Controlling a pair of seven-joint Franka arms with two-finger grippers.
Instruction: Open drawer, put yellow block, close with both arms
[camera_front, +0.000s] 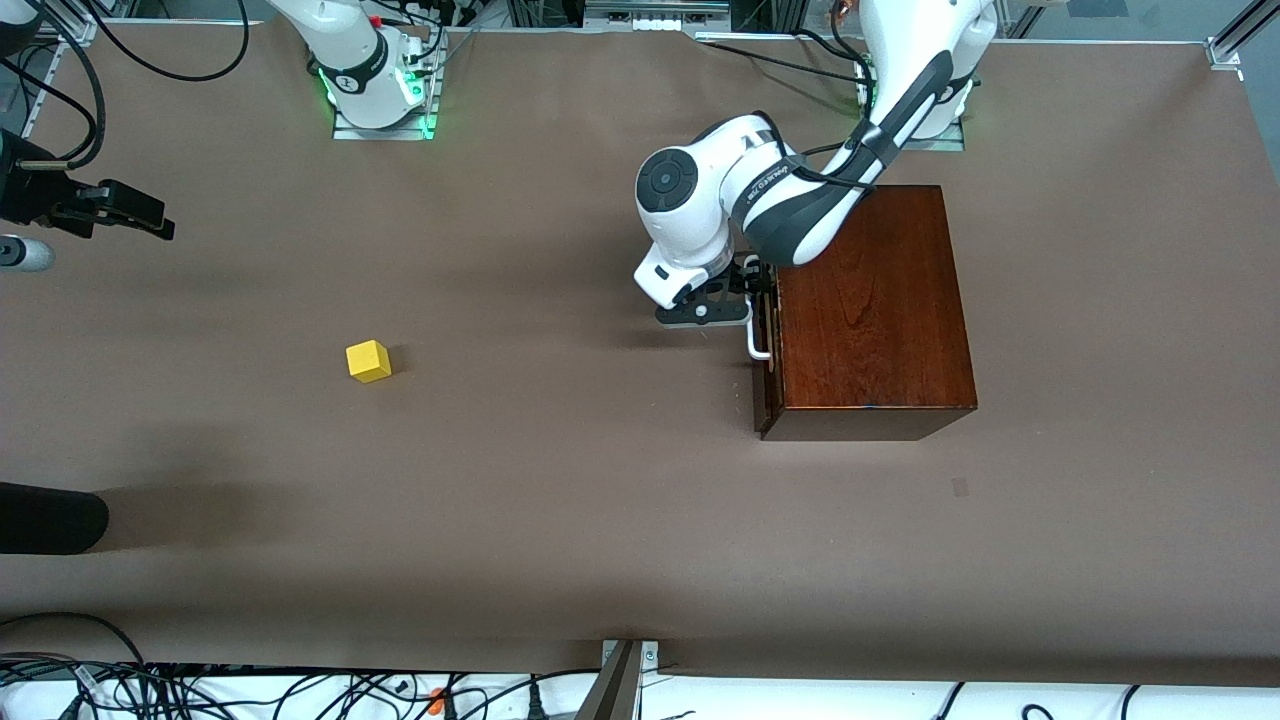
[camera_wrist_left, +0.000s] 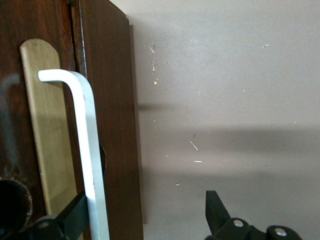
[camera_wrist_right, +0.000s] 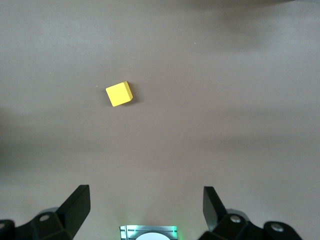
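Brown paper covers one table (camera_front: 600, 520) holding one reddish-brown wooden box (camera_front: 870, 310) and one yellow block (camera_front: 368, 361), well apart. Two arms show. Left gripper (camera_wrist_left: 145, 220) is at the closed drawer (camera_wrist_left: 107, 125), fingers spread either side of its one white handle (camera_wrist_left: 87, 145). Right gripper (camera_wrist_right: 145, 210) hangs spread wide high up, well off to the side of the block, waiting.

A brown-covered table (camera_front: 560, 520) with cables (camera_front: 200, 690) along its edge.
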